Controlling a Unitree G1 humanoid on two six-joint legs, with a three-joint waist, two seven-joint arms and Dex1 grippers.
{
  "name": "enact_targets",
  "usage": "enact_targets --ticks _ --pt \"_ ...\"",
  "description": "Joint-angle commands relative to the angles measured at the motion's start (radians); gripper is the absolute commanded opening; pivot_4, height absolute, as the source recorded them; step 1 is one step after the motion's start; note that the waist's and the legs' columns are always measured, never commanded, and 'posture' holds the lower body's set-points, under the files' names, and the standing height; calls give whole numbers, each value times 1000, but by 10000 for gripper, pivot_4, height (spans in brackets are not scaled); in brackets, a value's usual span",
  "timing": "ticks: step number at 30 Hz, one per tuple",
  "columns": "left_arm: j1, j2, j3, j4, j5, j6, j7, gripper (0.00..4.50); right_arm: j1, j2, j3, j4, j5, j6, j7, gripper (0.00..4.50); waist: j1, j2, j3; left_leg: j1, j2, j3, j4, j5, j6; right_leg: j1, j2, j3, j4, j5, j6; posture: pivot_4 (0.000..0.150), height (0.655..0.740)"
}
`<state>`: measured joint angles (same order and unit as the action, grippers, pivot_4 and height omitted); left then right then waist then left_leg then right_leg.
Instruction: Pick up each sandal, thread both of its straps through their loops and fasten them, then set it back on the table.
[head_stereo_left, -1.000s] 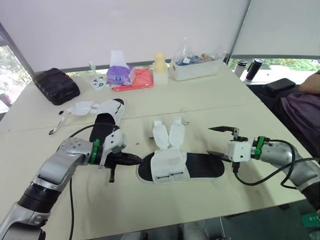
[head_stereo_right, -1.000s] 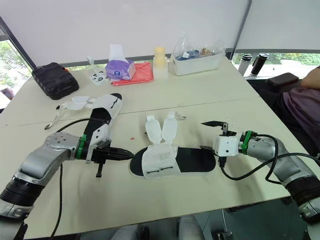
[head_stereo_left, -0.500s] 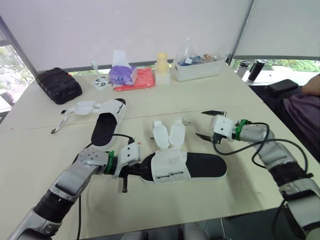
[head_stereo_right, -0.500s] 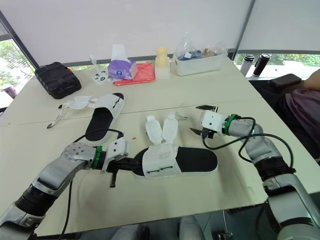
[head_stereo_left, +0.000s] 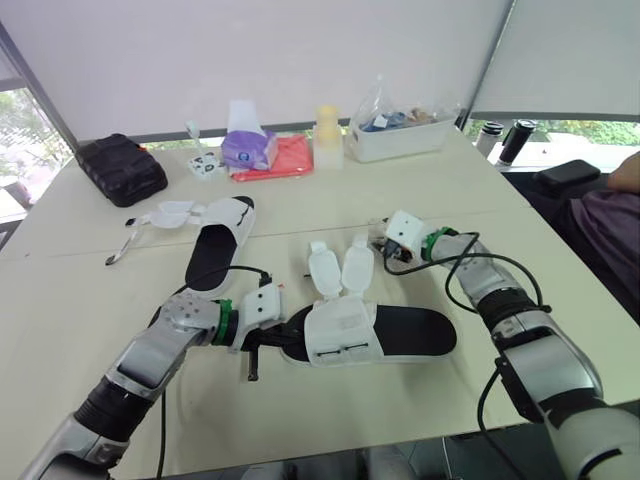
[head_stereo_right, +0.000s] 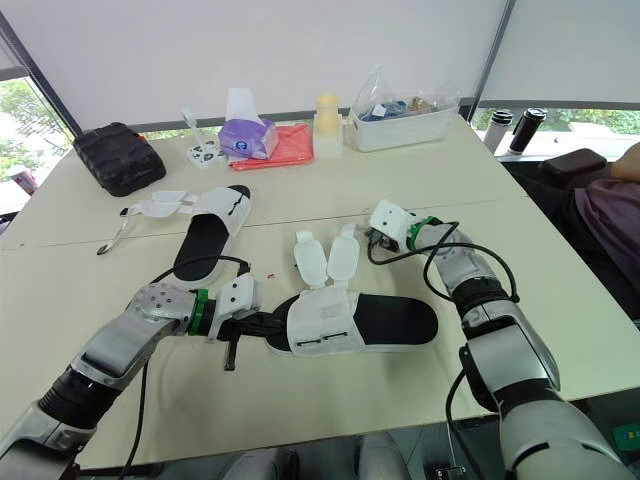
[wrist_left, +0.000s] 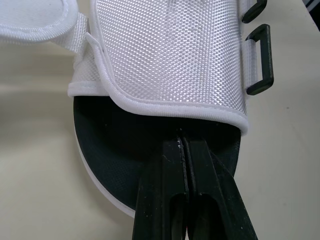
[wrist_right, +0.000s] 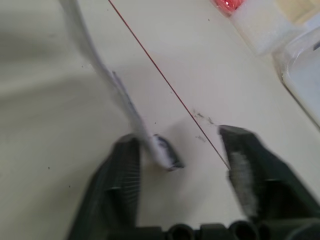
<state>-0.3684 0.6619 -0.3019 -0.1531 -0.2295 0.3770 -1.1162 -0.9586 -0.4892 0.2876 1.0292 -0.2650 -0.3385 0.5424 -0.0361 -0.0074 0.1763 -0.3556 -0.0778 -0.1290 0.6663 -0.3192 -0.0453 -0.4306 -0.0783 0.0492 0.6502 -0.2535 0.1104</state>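
The near sandal (head_stereo_left: 405, 333) has a black sole, a white upper (head_stereo_left: 340, 328) and two white flaps (head_stereo_left: 340, 270) folded back, away from me. My left gripper (head_stereo_left: 287, 338) is shut, and its tips lie on the insole at the toe end (wrist_left: 120, 145), just short of the rim of the upper. My right gripper (wrist_right: 177, 140) is open just beyond the flaps. A narrow white strap tip (wrist_right: 162, 152) lies on the table between its fingers, close to one finger (wrist_right: 125, 170). The second sandal (head_stereo_left: 222, 228) lies at the far left with its straps (head_stereo_left: 165, 213) spread open.
Along the far edge stand a black case (head_stereo_left: 120, 170), a purple tissue pack (head_stereo_left: 248, 148) on a red cloth (head_stereo_left: 285, 160), a yellow-topped bottle (head_stereo_left: 327, 135) and a clear bin (head_stereo_left: 405, 138). A person's arm (head_stereo_left: 625, 175) shows at the right edge. A cable (head_stereo_left: 230, 272) loops off my left wrist.
My right gripper has swung left from the sandal's heel to the strap tip past the flaps, and its fingers stand closer together. My left gripper slid onto the toe end.
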Motion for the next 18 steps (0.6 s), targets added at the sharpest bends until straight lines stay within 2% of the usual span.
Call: enact_targets --ticks 1,2,5,10,15,18 --pt "-3 -3 -1 12 22 3 14 0 -33 1 -16 16 -10 -47 -21 5918 -4 0 0 0 0 0 0 0 0 0 0 0 0 0 0 1500 7400" --pt "-4 -4 -1 12 22 3 14 0 -35 1 -16 22 -13 -53 -24 451 -5 0 0 0 0 0 0 0 0 0 0 0 0 0 0 1500 7400" --pt "-4 -6 -2 10 22 6 16 0 -40 -5 -10 29 -36 -99 -65 113 -8 0 0 0 0 0 0 0 0 0 0 0 0 0 0 1500 7400" --pt "2 -11 -3 3 21 8 22 0 -67 -50 14 20 -159 -255 -315 113 -7 0 0 0 0 0 0 0 0 0 0 0 0 0 0 1500 7400" --pt "0 -15 -3 4 20 9 23 0 -101 -167 132 -99 -485 -408 -776 113 -5 0 0 -1 -1 0 0 0 0 -1 0 0 0 0 0 1500 7400" --pt "-2 -17 -3 7 20 9 22 0 -107 -240 200 -232 -702 -413 -1079 113 -6 0 0 -2 -2 0 -1 1 -2 -4 0 1 2 0 0 1500 7400"
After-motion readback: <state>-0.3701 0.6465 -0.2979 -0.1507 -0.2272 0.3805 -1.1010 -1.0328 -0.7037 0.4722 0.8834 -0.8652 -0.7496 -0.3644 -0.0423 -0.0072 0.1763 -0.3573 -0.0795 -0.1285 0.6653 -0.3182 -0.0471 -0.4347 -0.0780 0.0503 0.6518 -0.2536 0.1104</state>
